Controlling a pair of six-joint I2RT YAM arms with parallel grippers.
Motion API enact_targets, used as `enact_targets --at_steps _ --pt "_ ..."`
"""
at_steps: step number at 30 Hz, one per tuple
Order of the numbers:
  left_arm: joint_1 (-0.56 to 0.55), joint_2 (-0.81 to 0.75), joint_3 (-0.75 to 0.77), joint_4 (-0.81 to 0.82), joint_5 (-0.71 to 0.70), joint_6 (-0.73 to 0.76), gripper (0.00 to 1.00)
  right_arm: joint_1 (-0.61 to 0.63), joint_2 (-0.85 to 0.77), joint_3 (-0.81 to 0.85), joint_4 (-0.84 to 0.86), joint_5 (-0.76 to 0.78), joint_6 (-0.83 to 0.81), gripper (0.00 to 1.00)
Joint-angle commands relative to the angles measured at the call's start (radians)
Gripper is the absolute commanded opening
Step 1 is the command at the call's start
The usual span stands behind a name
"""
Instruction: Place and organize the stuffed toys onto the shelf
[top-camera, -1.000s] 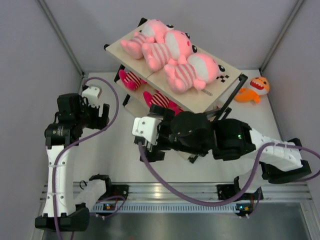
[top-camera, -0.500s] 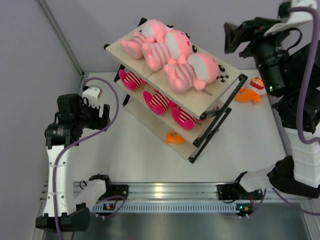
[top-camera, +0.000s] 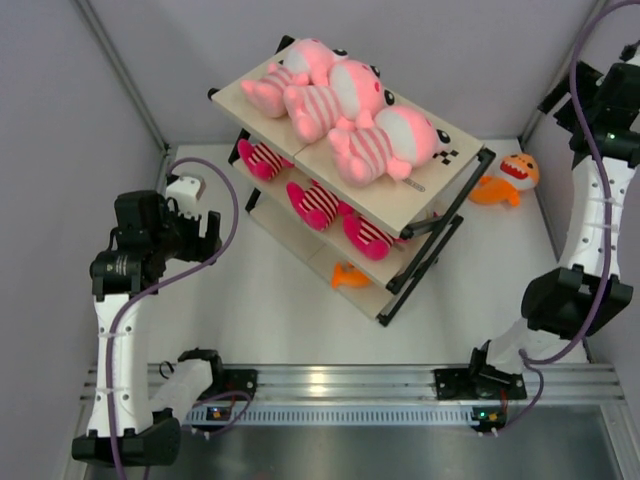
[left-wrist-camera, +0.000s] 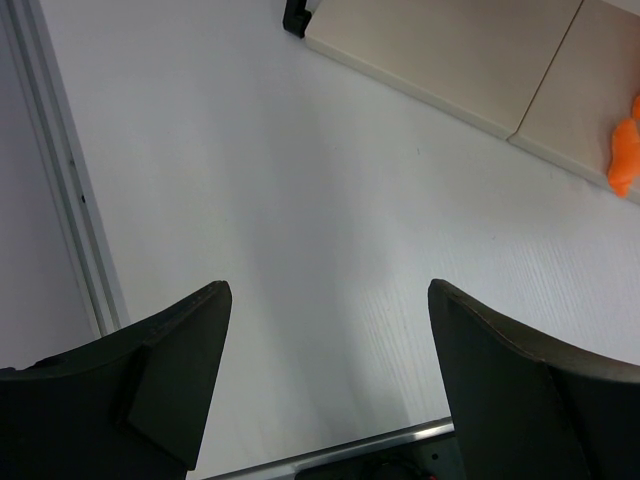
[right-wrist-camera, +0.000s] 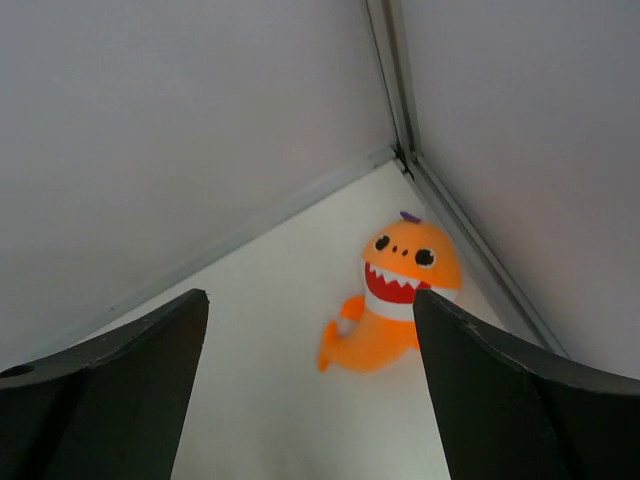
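The shelf (top-camera: 412, 206) stands slantwise on the white table (top-camera: 260, 310), its three cream boards stacked in a black frame. On the top board lie three pale-pink toys (top-camera: 345, 95) with striped bodies, packed side by side and touching one another. On the middle board lie three hot-pink toys (top-camera: 315, 200) in a row, partly hidden under the top board. On the bottom board there is one shelved orange toy (top-camera: 350, 275), near the front edge. That makes seven toys on the shelf. An eighth, the loose orange toy (top-camera: 510, 177), lies on the table just beyond the shelf's right end, near the far right corner of the walls (its open, toothed mouth faces the right wrist camera). The left gripper (left-wrist-camera: 325, 300) hangs over bare table to the left of the shelf, its two fingers spread wide with nothing between them; the bottom board's corner and a sliver of orange show at the far edge of its view. The right arm (top-camera: 590, 210) is raised high along the right wall, and the right gripper (right-wrist-camera: 310, 297) is likewise spread and empty, well apart from the loose orange toy it looks down on.
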Motion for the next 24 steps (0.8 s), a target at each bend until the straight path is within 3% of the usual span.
enact_targets --at_steps 1,9,15,21,24 --pt "0.007 0.002 0.01 0.044 -0.004 -0.001 0.85 -0.08 0.048 -0.036 0.049 -0.143 0.063 0.85" --pt "0.007 0.033 0.058 0.038 -0.049 0.016 0.85 -0.148 0.37 -0.023 0.061 -0.223 0.017 0.93" --pt "0.009 0.047 0.07 0.028 -0.05 0.045 0.87 -0.148 0.533 -0.038 0.113 -0.243 0.011 0.92" --pt "0.021 0.079 0.071 0.024 -0.053 0.047 0.87 -0.148 0.578 -0.154 0.268 -0.277 0.036 0.81" --pt "0.021 0.087 0.056 0.025 -0.064 0.054 0.87 -0.148 0.588 -0.17 0.329 -0.309 0.037 0.67"
